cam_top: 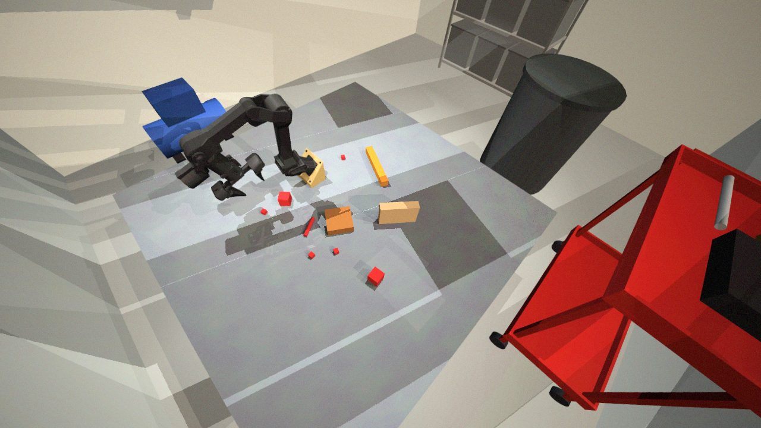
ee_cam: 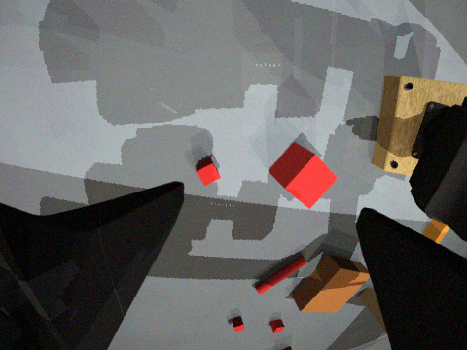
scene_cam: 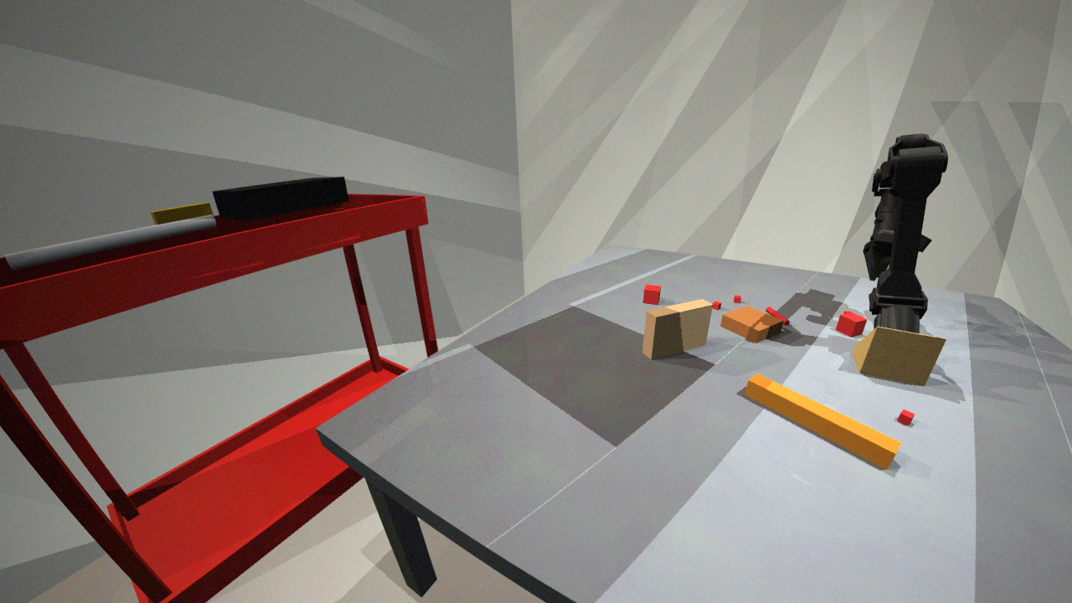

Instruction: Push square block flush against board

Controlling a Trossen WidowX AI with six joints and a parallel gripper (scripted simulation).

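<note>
The black gripper [cam_top: 252, 185] [ee_cam: 272, 205] is over the table [cam_top: 319, 330] [scene_cam: 524, 442] [ee_cam: 161, 316], with its jaws wide open and nothing between them. The arm [cam_top: 284, 141] [scene_cam: 908, 217] [ee_cam: 448, 170] stands on a wood base [cam_top: 320, 174] [scene_cam: 899, 356] [ee_cam: 386, 122] and bends up and over. The orange block [cam_top: 339, 220] [scene_cam: 751, 322] [ee_cam: 323, 297] lies on the table, well away from the gripper. The tan board [cam_top: 398, 213] [scene_cam: 677, 330] stands on its thin side near the block. There is a gap between them, so no side of the block touches the board. A red stick [cam_top: 309, 226] [scene_cam: 777, 316] [ee_cam: 281, 275] is just beside the block. A big red cube [cam_top: 284, 198] [scene_cam: 850, 323] [ee_cam: 304, 175] sits between the wood base and the stick, and another red cube [cam_top: 375, 276] [scene_cam: 651, 294] sits on its own. Some tiny red cubes are here and there. A long yellow bar [cam_top: 376, 164] [scene_cam: 821, 421] [ee_cam: 435, 231] lies flat, apart from the board. A big dark bin [cam_top: 553, 122] is past the table, with a shelf [cam_top: 446, 42] behind it. The red cart [cam_top: 612, 298] [scene_cam: 300, 265] has a gray tube [cam_top: 725, 202] [scene_cam: 112, 241] and a black box [cam_top: 734, 282] [scene_cam: 280, 198] on top.
</note>
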